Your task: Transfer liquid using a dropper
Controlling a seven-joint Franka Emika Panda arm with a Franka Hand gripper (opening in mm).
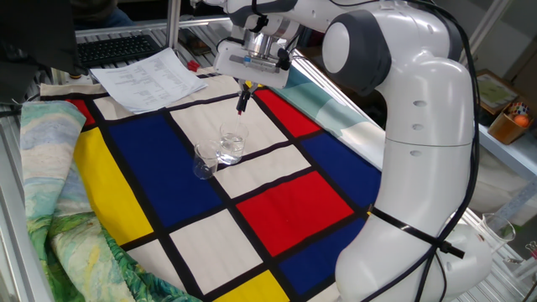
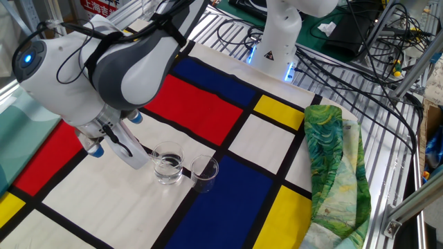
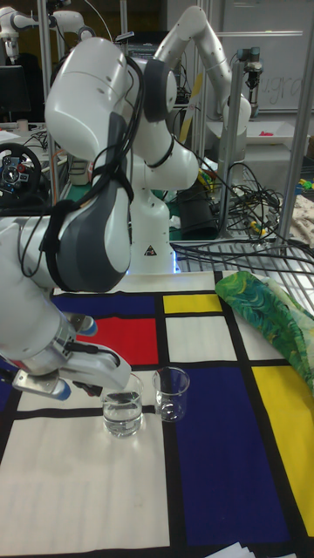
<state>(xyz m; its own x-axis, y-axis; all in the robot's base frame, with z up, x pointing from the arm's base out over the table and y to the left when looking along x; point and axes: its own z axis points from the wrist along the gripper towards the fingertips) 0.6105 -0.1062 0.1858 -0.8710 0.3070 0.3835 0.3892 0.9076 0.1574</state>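
Two clear glass beakers stand side by side on the colour-block cloth. The wider beaker [image 1: 232, 144] [image 2: 168, 164] [image 3: 122, 411] holds a little colourless liquid [image 2: 168, 167]. The narrower beaker [image 1: 205, 159] [image 2: 204, 173] [image 3: 171, 393] looks empty. My gripper [image 1: 242, 102] hangs just above the wider beaker, its fingers shut on the red bulb of the dropper [image 1: 240, 116]. The dropper's thin clear tube points down toward that beaker and is hard to make out. In the other fixed view and the tall fixed view the hand [image 2: 114, 143] [image 3: 83, 370] hides the fingertips and the dropper.
Printed papers [image 1: 151, 77] and a keyboard [image 1: 113, 49] lie at the far edge. A green patterned cloth [image 1: 50, 201] [image 2: 332, 162] [image 3: 266, 314] is bunched along one side. Cables [image 2: 346, 48] and another arm's base [image 2: 277, 45] sit beyond the table.
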